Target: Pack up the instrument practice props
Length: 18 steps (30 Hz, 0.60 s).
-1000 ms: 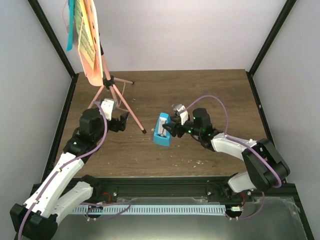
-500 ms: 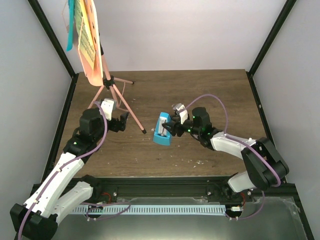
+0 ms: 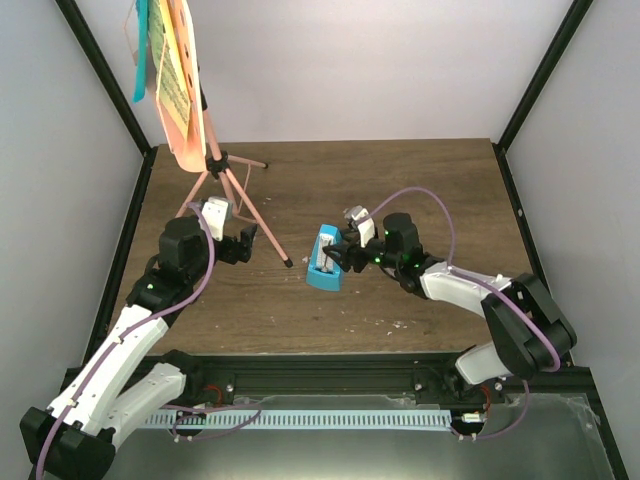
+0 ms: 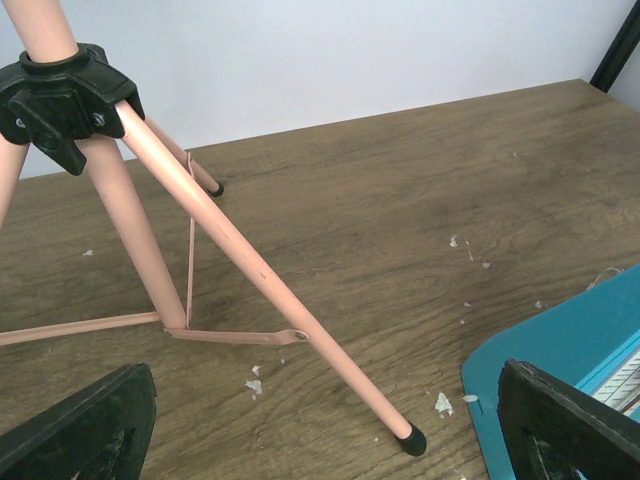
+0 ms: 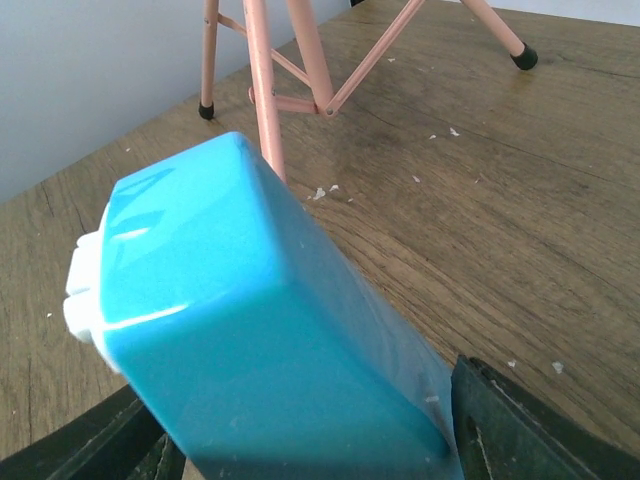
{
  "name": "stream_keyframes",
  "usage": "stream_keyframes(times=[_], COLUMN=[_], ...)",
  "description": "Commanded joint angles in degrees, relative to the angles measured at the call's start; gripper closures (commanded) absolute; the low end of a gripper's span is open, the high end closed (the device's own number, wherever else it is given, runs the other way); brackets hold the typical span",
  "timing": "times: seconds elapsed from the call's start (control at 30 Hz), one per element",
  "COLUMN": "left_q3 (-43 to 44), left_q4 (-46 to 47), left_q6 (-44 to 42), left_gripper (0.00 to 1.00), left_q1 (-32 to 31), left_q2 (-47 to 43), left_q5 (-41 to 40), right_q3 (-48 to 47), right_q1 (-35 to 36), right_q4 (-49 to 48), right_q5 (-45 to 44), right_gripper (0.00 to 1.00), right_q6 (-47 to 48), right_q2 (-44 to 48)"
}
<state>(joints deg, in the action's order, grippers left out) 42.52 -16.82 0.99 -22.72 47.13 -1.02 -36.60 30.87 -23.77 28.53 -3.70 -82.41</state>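
Right claw (image 3: 338, 258) has edged slightly toward the metronome (image 3: 322, 262), which stands on the desk (image 3: 400, 180) between its jaws; grip cannot be confirmed. Left claw (image 3: 248, 243) wide, empty. Risk: off-centre closure topples the metronome.

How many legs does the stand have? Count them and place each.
3. One leg slants forward toward the metronome, one points back-right, and one runs forward-left. Its foot is unclear.

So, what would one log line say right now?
left gripper open, beside music stand leg | right gripper astride metronome, grip unclear | sheets on stand
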Motion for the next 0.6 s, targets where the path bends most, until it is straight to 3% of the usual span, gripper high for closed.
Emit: stream_keyframes(times=[0.0, 0.17, 0.3, 0.57], left_q3=[0.23, 0.22, 0.17, 0.03], left_q4=[0.21, 0.26, 0.21, 0.7], left_q6=[-0.84, -0.73, -0.8, -1.21], left_gripper=[0.05, 0.06, 0.06, 0.05], left_q1=[-0.04, -0.07, -0.04, -0.06], left_q2=[-0.17, -0.21, -0.27, -0.75], left_q5=[0.18, 0.31, 0.83, 3.65], right_q3=[-2.68, -2.96, -2.92, -3.1], right_q1=[-0.64, -0.57, -0.64, -0.58], right_q4=[0.38, 1.14, 1.66, 5.15], right_q5=[0.17, 0.78, 1.81, 1.3], right_gripper=[0.29, 0.24, 0.02, 0.0], right_q6=[0.58, 0.55, 0.49, -0.41], right_q2=[-0.56, -0.37, 0.64, 5.26])
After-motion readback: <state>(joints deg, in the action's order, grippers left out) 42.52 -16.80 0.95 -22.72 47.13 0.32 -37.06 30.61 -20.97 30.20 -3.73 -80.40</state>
